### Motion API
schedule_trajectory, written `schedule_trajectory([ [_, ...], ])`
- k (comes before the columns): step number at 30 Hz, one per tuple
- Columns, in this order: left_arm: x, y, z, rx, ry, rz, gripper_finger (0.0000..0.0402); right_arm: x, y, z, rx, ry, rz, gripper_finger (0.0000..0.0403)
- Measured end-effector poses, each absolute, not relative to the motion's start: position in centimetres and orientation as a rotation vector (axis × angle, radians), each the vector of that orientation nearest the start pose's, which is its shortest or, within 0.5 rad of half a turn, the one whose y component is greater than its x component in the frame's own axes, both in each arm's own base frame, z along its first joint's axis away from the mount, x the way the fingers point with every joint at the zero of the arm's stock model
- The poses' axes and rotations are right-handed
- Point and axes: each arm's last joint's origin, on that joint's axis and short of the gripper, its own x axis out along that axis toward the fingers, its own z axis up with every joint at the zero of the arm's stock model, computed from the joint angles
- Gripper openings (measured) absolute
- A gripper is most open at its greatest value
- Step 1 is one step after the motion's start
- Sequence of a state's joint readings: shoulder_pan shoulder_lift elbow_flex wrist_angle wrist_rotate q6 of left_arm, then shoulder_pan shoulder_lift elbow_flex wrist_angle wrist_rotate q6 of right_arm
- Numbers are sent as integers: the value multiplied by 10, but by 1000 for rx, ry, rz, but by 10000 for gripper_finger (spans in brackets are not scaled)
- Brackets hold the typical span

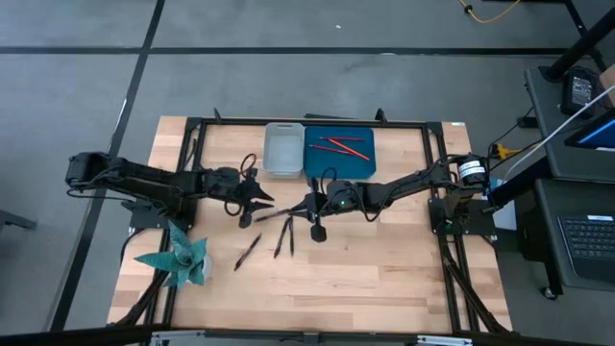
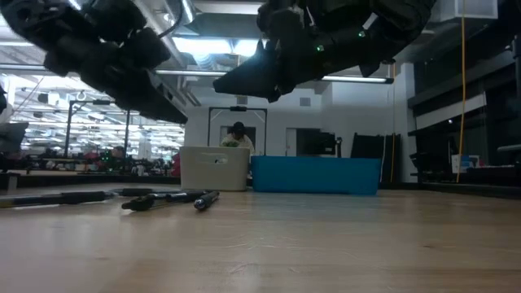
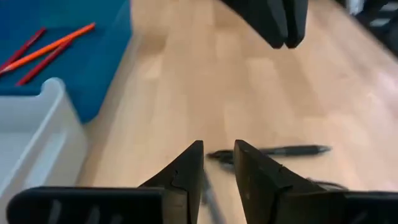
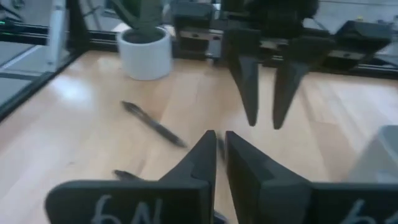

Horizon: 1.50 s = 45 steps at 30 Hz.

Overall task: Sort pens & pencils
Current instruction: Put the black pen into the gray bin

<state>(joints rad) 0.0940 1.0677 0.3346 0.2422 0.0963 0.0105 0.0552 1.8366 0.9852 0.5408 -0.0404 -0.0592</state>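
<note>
The right gripper [image 1: 306,204], jaws nearly together and holding nothing visible, hovers beside the blue tray [image 1: 338,165], over the pens [image 1: 284,234] near it. The left gripper [image 1: 258,204], slightly parted and empty, faces it. Best to spread the jaws wider and straddle one pen.

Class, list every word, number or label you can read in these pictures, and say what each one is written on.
"6N", or close to it: white hand-drawn marks, partly cut off, on the right end effector, seen in the right wrist view.
A similar white mark beside it: cut off, unreadable.
Dark label on the white bin in the low view: too small to read.
Nothing else is legible.
</note>
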Motion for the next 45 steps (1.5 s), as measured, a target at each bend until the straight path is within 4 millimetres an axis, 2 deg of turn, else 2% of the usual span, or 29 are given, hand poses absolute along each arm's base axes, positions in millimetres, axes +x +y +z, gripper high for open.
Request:
schedule_trajectory([
  [8,210,18,181,-48,731,31,85,386,1,191,-92,300,-14,36],
  [18,221,19,152,-136,946,29,85,383,-10,199,-90,284,-44,36],
  [23,222,19,145,-170,981,33,85,382,-10,199,-112,311,-40,36],
  [29,224,15,144,-233,982,-43,85,381,-10,198,-111,322,-40,36],
  [36,225,9,141,-215,997,-53,85,381,-10,198,-110,324,-39,36],
  [45,232,9,115,-202,1104,15,85,381,-7,198,-109,326,-33,36],
])
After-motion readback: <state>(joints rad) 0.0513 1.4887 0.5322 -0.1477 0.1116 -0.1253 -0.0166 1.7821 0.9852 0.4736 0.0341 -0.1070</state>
